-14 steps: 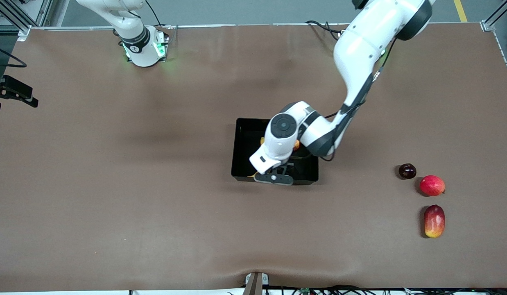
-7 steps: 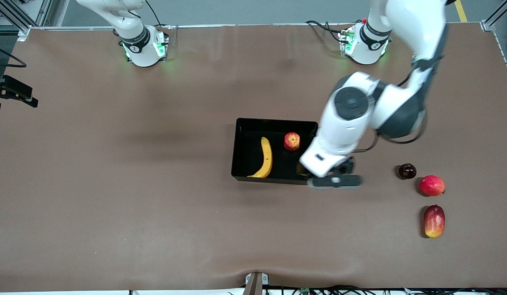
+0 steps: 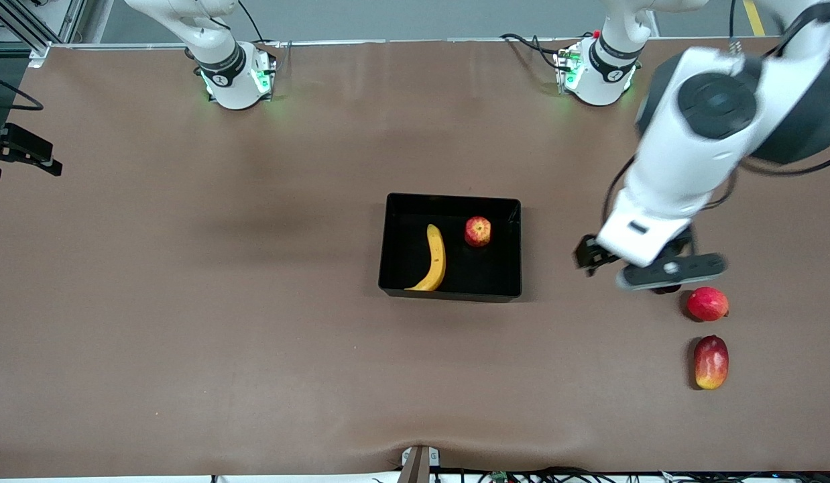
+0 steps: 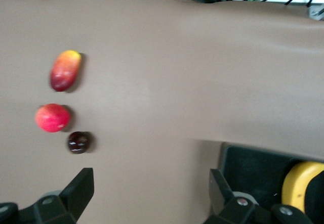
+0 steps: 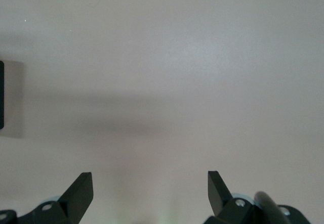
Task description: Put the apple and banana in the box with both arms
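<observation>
The black box [image 3: 388,248] stands mid-table. The yellow banana [image 3: 434,259] lies inside it, and the red apple [image 3: 477,231] sits beside the banana, farther from the front camera. My left gripper [image 3: 639,268] is open and empty, up over the bare table between the box and the loose fruits. Its wrist view shows its fingers apart [image 4: 150,183], a corner of the box [image 4: 263,166] and one end of the banana [image 4: 305,181]. My right gripper [image 5: 150,186] is open and empty over bare table, and its fingers show at the left edge of the front view.
Toward the left arm's end of the table lie a pinkish-red round fruit [image 3: 707,303], a red-and-yellow mango-like fruit [image 3: 710,361] and a small dark fruit [image 4: 78,142]. In the front view the dark fruit is mostly hidden under the left hand. Cables run along the table's front edge.
The left arm rose out of the box and swung toward its own end of the table, uncovering the banana and apple in the box. The right arm has not moved.
</observation>
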